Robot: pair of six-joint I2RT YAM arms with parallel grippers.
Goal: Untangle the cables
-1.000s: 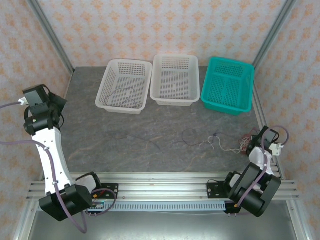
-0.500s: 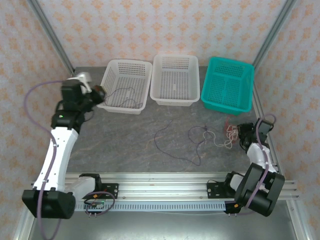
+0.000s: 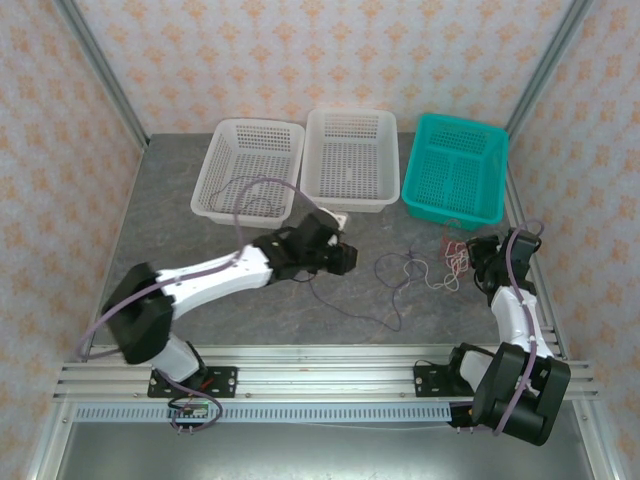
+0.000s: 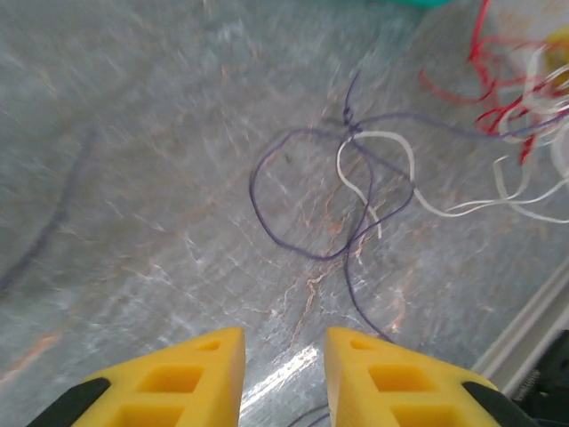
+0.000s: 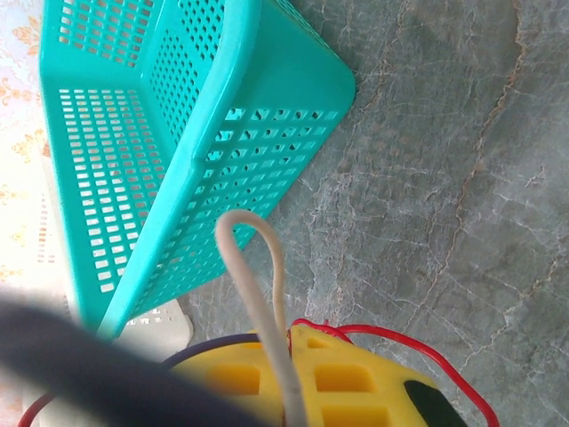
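Here the left gripper [image 4: 283,354] hangs low over the grey table [image 3: 170,230] near the middle of the overhead view, its yellow fingers [image 4: 191,360] a little apart with nothing between them. Just ahead of it, in the left wrist view, the cables [image 4: 352,127] lie on the table: a purple loop knotted to a white loop at the centre, with red and white strands bunched at the upper right. The right gripper [image 5: 289,351] is closed on the cables at the right side of the overhead view; in its own wrist view a white cable [image 5: 267,258] arches up from between the yellow fingers and a red cable [image 5: 418,342] curls round them at the lower right. From above, the tangle stretches from this gripper leftward across the table, and one long purple strand [image 3: 350,310] trails toward the lower centre. The teal basket [image 3: 455,212] stands just beyond the right gripper, with two white baskets [image 3: 350,205] to its left along the back wall.
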